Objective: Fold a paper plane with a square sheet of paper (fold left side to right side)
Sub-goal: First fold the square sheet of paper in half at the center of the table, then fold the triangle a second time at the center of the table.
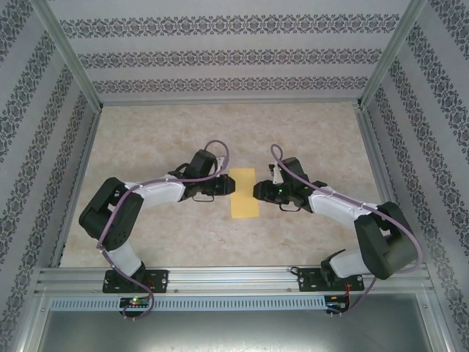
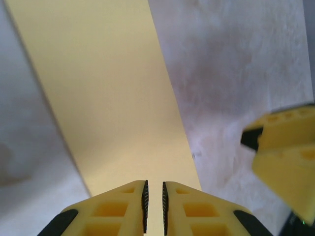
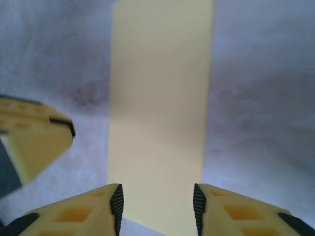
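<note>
The square sheet of paper lies on the table folded into a narrow yellow-orange strip, between my two grippers. My left gripper is at the strip's left edge. In the left wrist view its jaws are all but shut, a thin slit between the pads, with nothing in them and the paper lying below. My right gripper is at the strip's right edge. In the right wrist view it stands open, its jaws about as wide as the paper beneath them, holding nothing.
The table top is pale and marbled, walled by patterned panels at the back and sides. A metal rail runs along the near edge. Each wrist view catches the other gripper's yellow fingers close by.
</note>
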Controlling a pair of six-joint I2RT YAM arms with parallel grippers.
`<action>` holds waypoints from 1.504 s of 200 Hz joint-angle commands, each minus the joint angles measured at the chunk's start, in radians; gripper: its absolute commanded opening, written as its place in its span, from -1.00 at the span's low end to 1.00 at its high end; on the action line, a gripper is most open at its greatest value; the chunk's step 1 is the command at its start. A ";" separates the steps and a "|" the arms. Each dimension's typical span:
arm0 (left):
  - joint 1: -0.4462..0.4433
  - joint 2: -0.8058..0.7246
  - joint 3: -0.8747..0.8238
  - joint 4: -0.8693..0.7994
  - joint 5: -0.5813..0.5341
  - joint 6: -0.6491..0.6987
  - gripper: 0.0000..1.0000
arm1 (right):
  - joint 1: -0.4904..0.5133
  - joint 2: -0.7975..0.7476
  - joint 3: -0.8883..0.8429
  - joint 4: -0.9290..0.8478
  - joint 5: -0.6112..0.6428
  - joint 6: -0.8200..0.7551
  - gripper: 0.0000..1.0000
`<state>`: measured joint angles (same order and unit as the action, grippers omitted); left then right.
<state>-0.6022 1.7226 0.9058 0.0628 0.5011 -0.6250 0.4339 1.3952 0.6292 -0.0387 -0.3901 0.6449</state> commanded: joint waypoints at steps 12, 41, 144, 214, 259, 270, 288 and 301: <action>-0.050 0.068 0.004 0.036 0.024 -0.055 -0.61 | -0.029 -0.010 -0.039 0.057 -0.034 0.042 0.01; -0.054 0.080 -0.006 0.005 -0.052 -0.061 -0.63 | -0.034 -0.009 -0.045 0.045 -0.040 0.042 0.05; -0.055 0.021 -0.051 -0.027 -0.137 -0.055 -0.65 | -0.034 0.014 -0.025 -0.019 -0.054 0.016 0.04; -0.055 0.028 -0.080 -0.027 -0.144 -0.056 -0.70 | -0.034 0.037 0.002 -0.122 -0.107 0.001 -0.03; -0.054 0.018 -0.104 -0.034 -0.153 -0.053 -0.70 | -0.029 0.090 0.035 -0.167 -0.164 0.015 -0.10; -0.054 0.017 -0.110 -0.029 -0.155 -0.053 -0.71 | -0.027 0.098 0.036 -0.163 -0.167 0.020 -0.11; -0.054 0.020 -0.111 -0.021 -0.154 -0.054 -0.71 | -0.026 0.107 0.039 -0.152 -0.169 0.034 -0.13; -0.054 0.024 -0.109 -0.020 -0.151 -0.055 -0.71 | -0.022 0.114 0.045 -0.151 -0.178 0.041 -0.15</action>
<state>-0.6529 1.7512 0.8204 0.0731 0.3641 -0.6750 0.4076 1.4925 0.6445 -0.1764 -0.5335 0.6720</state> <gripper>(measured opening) 0.148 0.436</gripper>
